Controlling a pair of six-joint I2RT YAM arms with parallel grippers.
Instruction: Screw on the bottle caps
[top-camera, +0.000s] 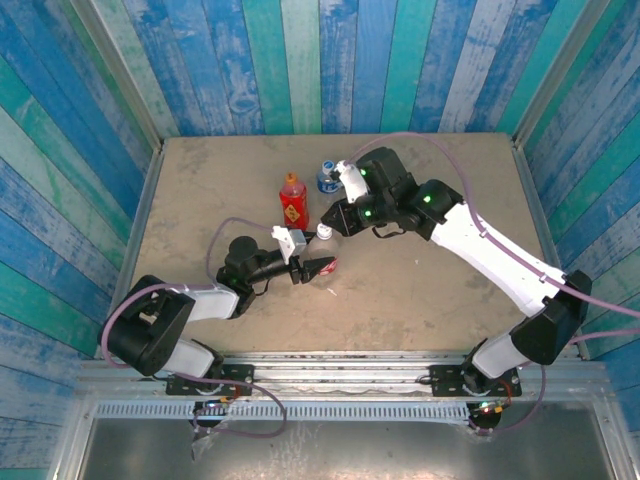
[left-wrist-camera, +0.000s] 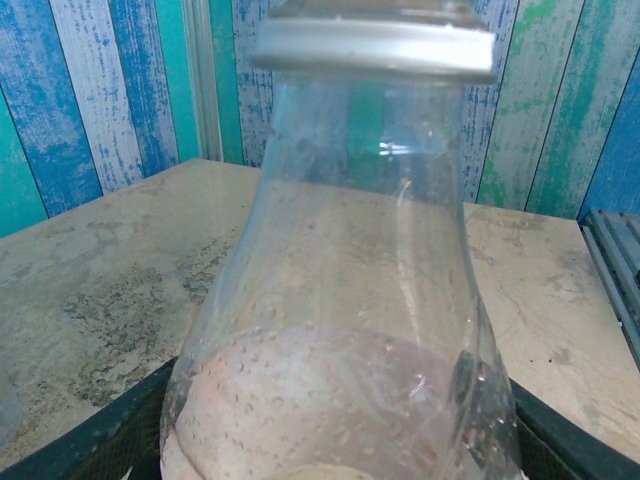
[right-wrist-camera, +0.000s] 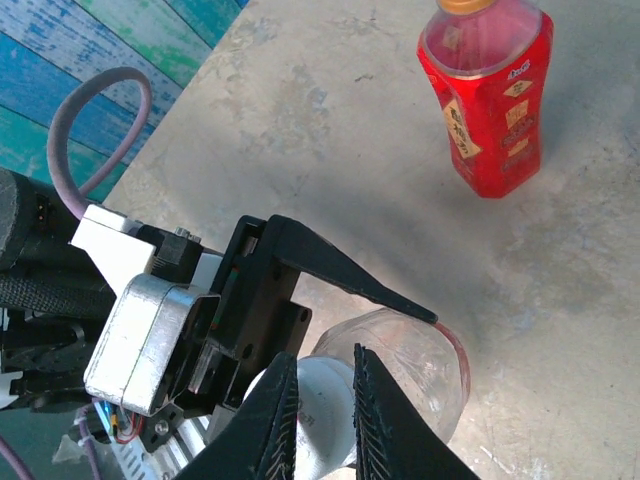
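Close by the 2 fingers of the right hand (right-wrist-camera: 324, 372), the white cap (right-wrist-camera: 325, 408) is sitting on the bottle's neck, the jaws a little open just beside and over it; directly beneath the cap, the clear bottle (right-wrist-camera: 420, 365) is standing roughly upright, its long axis running up from the counter (top-camera: 420, 290) straight into that hand, so cap and neck are appearing to share 1 line; whether the threads are seated I cannot tell, since the fingers are covering the joint. From the near side, the left hand (top-camera: 318, 268) is grasping the bottle's body about midway up, its jaws partly apart around the clear wall, bracing it for the twist. By my judgement, the coming move is depending on the right hand turning about the bottle's own upright axis while the left is resisting; any tilt between the 2 would probably cross the threads. Further out, just beyond the pair, the red bottle (right-wrist-camera: 487, 110) is standing with an orange cap (top-camera: 290, 179) on top; past it, the blue-labelled bottle (top-camera: 326, 180) is standing near the right arm, apart from both hands.
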